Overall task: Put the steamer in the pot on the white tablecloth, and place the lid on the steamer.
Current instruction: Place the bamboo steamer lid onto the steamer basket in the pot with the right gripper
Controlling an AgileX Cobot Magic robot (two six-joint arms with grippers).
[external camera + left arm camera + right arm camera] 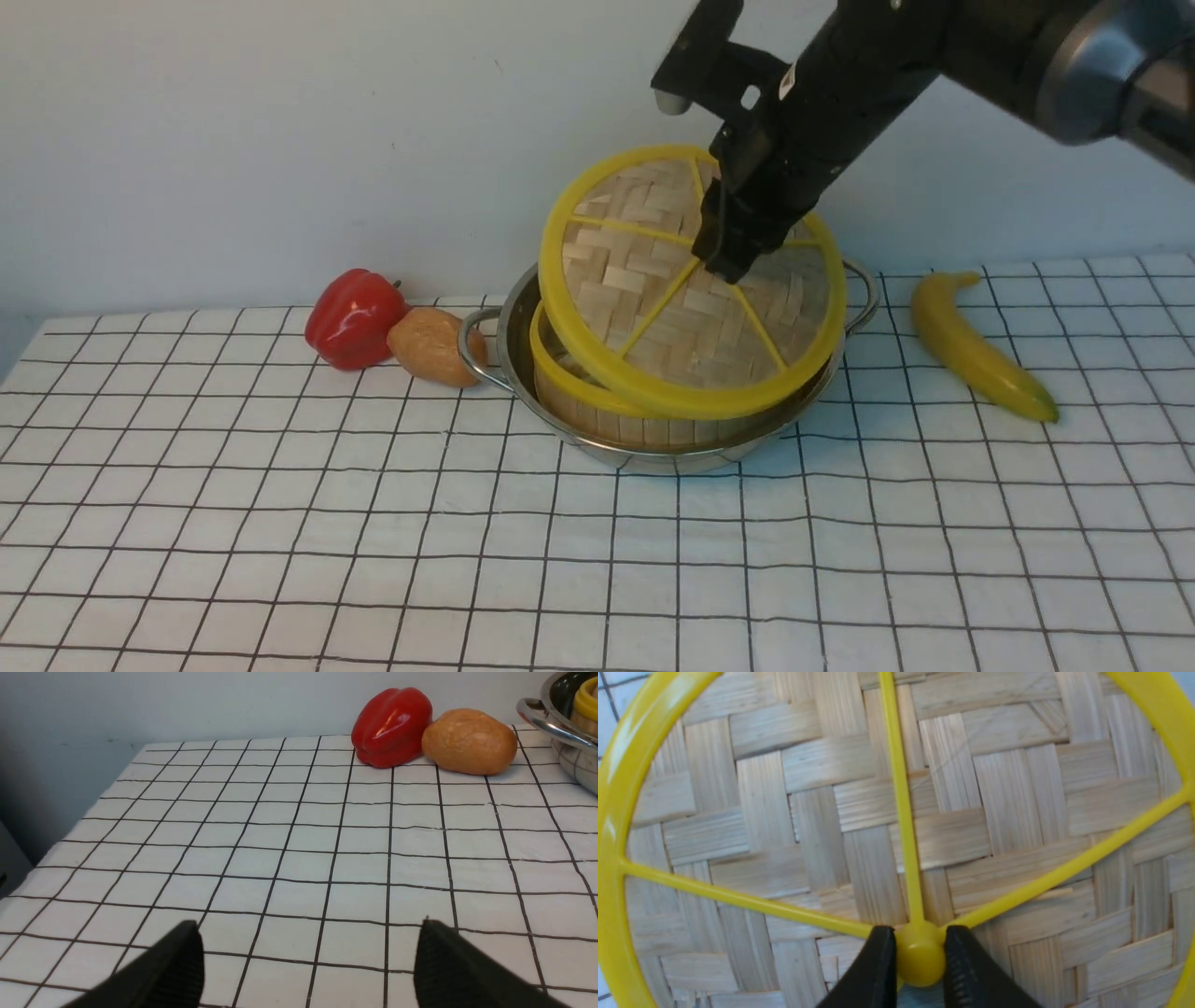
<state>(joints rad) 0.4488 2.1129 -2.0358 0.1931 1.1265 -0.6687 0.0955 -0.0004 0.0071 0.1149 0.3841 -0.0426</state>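
Observation:
The steamer [597, 397] sits inside the shiny pot [509, 341] on the white tablecloth [373, 523]. Over it the woven lid [653, 317] hangs tilted, its face turned toward the front, its lower rim close to the steamer's rim. My right gripper [726, 266] is shut on the lid's yellow centre hub [920, 954], one black finger [873, 970] on either side. Held low over the cloth at the left, my left gripper [310, 933] stands open with nothing between its fingers. The pot's handle and a bit of the steamer's rim [586, 700] show at one corner of the left wrist view.
A red pepper [353, 317] and a brown potato [434, 347] lie against the pot's left handle. A yellow banana [976, 345] lies to the right of the pot. A pale wall stands close behind the table.

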